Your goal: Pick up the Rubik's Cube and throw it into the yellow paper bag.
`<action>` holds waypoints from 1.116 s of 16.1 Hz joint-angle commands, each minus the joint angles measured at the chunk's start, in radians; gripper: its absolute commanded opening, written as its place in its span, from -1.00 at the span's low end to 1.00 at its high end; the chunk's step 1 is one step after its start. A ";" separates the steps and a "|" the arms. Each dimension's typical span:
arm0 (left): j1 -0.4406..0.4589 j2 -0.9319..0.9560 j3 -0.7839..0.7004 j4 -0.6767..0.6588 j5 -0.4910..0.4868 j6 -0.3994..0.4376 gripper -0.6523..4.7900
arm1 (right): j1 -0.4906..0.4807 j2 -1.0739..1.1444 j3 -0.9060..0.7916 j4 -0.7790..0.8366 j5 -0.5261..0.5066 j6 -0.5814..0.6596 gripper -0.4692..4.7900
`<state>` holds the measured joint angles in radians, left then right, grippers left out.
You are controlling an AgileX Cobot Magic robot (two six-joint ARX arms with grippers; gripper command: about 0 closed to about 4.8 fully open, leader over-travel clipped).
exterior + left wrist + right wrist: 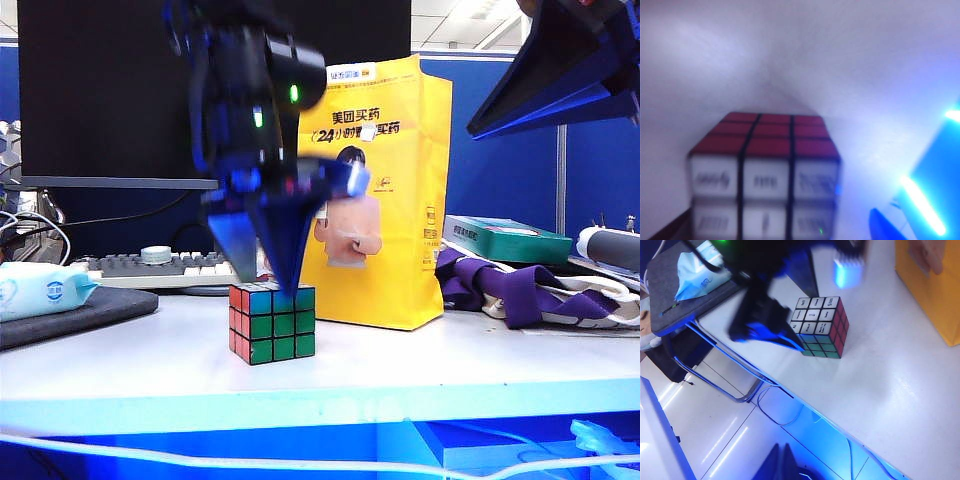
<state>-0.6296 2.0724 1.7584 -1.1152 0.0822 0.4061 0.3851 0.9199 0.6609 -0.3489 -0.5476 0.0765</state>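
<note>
One Rubik's Cube (272, 322) stands on the white desk (400, 370) near its front edge, left of the middle, showing green, red and white faces. Directly above it hangs the left gripper (265, 270), pointing down, its two fingers spread apart with their tips just over the cube's top; nothing is held. Behind and to the right stands one yellow paper bag (385, 190), upright, well back from the front edge. Beyond lie one keyboard (160, 268) and one green box (505, 238). The right gripper (785, 465) hovers high off the desk's front; its fingers are closed.
</note>
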 commanded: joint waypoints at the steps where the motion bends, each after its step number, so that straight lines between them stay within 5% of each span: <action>1: 0.004 0.051 0.003 0.005 0.001 0.008 1.00 | 0.001 -0.002 0.005 0.008 -0.013 -0.007 -0.84; 5: -0.003 0.083 0.003 0.023 0.034 0.009 1.00 | 0.001 -0.002 0.005 0.003 -0.012 -0.014 -0.84; 6: -0.003 0.083 0.003 0.032 0.034 0.009 0.19 | 0.001 -0.002 0.005 0.000 -0.011 -0.028 -0.84; 7: -0.003 0.083 0.003 0.038 0.033 0.017 -0.84 | 0.001 -0.002 0.005 -0.001 -0.004 -0.029 -0.84; 8: -0.003 0.083 0.003 0.049 0.034 0.017 -0.71 | 0.001 -0.002 0.005 -0.002 -0.004 -0.029 -0.84; 14: 0.004 -0.091 0.014 0.134 0.028 0.030 -0.78 | 0.001 0.009 0.004 0.001 0.044 -0.056 -0.84; 18: 0.012 -0.286 0.014 0.266 0.030 0.013 -0.78 | 0.001 0.012 0.007 0.153 0.079 -0.055 -0.84</action>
<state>-0.6163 1.8229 1.7710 -0.8913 0.1081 0.4248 0.3851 0.9348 0.6598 -0.2882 -0.4706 0.0257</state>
